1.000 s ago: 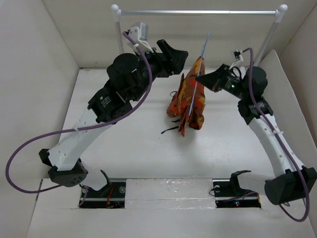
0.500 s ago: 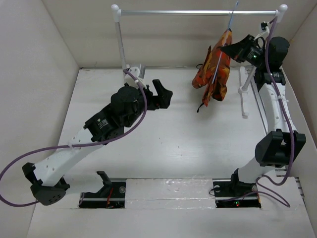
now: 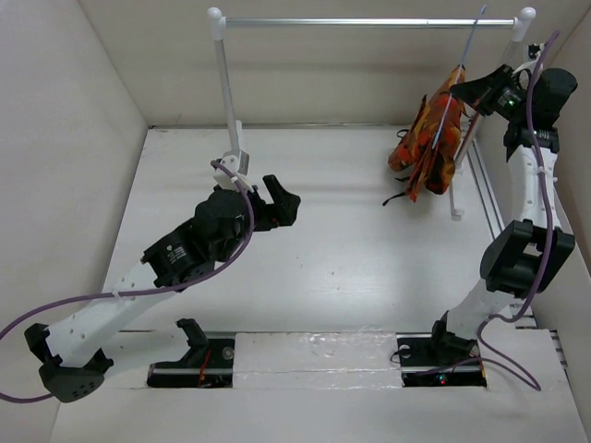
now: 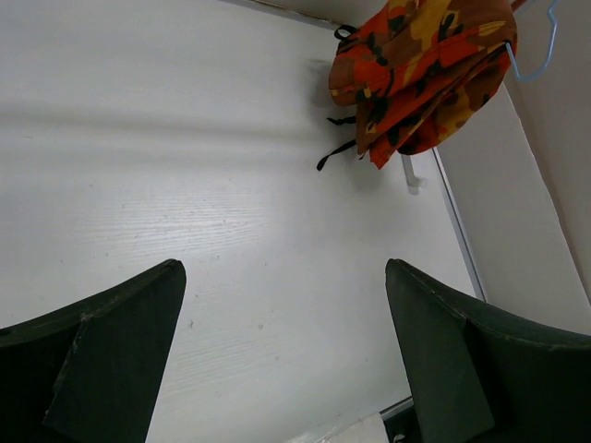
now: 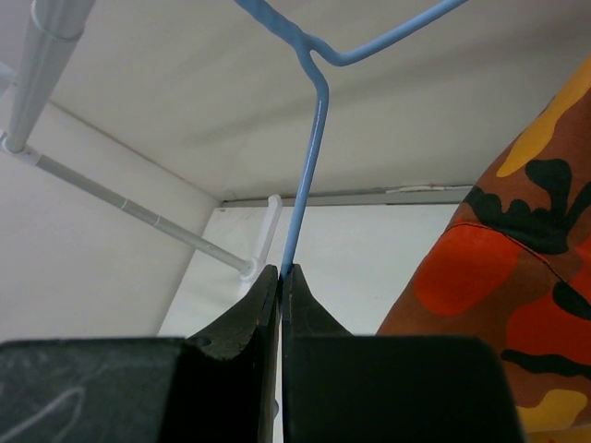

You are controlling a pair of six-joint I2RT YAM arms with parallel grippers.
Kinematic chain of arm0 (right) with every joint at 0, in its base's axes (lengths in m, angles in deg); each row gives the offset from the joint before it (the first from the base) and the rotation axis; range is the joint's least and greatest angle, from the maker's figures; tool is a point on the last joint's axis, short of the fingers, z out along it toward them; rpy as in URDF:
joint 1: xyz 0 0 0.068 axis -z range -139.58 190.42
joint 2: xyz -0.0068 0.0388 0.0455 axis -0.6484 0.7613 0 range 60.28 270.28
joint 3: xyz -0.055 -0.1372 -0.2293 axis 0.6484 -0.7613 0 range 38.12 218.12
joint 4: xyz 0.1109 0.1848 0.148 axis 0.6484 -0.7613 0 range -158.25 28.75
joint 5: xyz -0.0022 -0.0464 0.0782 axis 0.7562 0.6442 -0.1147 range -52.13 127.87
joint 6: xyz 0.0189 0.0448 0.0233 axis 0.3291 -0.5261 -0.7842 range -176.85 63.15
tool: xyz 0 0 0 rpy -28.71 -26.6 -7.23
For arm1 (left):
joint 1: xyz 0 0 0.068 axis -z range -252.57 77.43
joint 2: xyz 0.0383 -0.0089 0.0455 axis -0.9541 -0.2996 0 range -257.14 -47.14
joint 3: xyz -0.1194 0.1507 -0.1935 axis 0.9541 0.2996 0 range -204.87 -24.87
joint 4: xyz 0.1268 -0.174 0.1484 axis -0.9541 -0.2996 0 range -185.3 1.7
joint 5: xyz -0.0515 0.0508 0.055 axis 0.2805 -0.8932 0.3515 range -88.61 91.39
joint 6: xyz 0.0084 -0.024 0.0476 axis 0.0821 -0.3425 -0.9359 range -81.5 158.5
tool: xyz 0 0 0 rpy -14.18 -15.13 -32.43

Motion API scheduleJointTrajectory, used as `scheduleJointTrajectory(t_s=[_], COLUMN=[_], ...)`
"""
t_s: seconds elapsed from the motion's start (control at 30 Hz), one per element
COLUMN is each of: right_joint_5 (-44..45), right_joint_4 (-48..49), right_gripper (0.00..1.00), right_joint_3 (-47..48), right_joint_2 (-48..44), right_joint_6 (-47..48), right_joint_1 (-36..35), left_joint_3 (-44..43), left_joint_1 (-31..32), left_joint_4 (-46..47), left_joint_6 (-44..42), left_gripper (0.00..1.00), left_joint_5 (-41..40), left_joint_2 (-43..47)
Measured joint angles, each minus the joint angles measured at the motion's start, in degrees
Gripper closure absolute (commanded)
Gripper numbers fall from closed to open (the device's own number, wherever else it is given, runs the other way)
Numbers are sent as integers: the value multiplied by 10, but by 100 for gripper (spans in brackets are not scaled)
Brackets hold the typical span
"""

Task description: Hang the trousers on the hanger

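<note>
Top external | trousers (image 3: pixel 429 148) draped on hanger (image 3: pixel 466 51) near rail (image 3: pixel 369 22) | right pincer (image 5: pixel 280 281) clamps hanger; release likely remains | left pincer (image 3: pixel 284 198) agape

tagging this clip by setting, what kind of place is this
Probably a lab test cell, not a home: a white table boxed in by plain panels, two robot arms bolted at its edge, and a clothes rail.

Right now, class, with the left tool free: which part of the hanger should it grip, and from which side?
Likely the bare straight wire of the hanger near its twist, beyond where the right tool pinches it. The trousers cover the lower part and the right arm fills the right side, so the left tool should come from the open left.
</note>
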Motion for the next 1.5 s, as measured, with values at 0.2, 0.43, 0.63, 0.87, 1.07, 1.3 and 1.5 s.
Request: scheduleJointTrajectory(t_s=[0.2, 0.43, 0.63, 0.87, 1.07, 1.3, 1.5], right_joint_5=[-3, -2, 1, 1, -6, -7, 40], right_joint_4=[5, 24, 24, 22, 52, 24, -143], right_gripper=[100, 44, 0, 0, 0, 0, 0], right_joint_3=[-7, -32, -30, -1, -55, -287, -418], right_joint_2=[6, 2, -41, -96, -200, -417, -557], right_joint_6=[0, 20, 33, 47, 61, 176, 328], right_joint_1=[19, 28, 59, 107, 37, -172, -229], left_joint_3=[2, 2, 1, -69, -196, -73, 124], left_joint_1=[0, 0, 0, 0, 0, -115, -200], left_joint_4=[0, -1, -14, -39, -37, 8, -11], left_joint_6=[6, 12, 12, -2, -27, -17, 10], left_gripper=[12, 1, 1, 1, 1, 1, 1], left_joint_5=[0, -7, -13, -17, -47, 50, 144], left_joint_2=[-10, -19, -50, -73, -124, -94, 18])
